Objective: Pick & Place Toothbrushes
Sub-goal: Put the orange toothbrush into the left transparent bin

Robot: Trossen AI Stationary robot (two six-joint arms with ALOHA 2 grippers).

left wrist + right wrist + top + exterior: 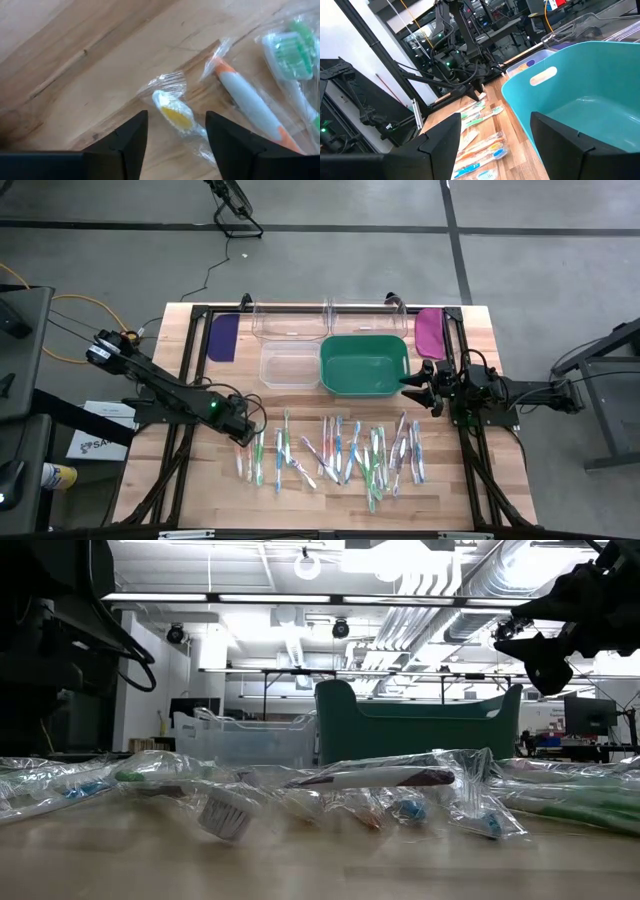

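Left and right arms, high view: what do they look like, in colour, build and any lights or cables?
Both are dark, slim, jointed arms. The left arm carries a small green light near its wrist; the right arm shows none. Each gripper ends in two dark, wedge-shaped jaws.

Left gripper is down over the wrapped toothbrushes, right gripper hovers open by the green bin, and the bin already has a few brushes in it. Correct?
Not quite: the green bin is empty, as the high and right wrist views show. The rest holds: left gripper over the toothbrushes, right gripper open beside the bin.
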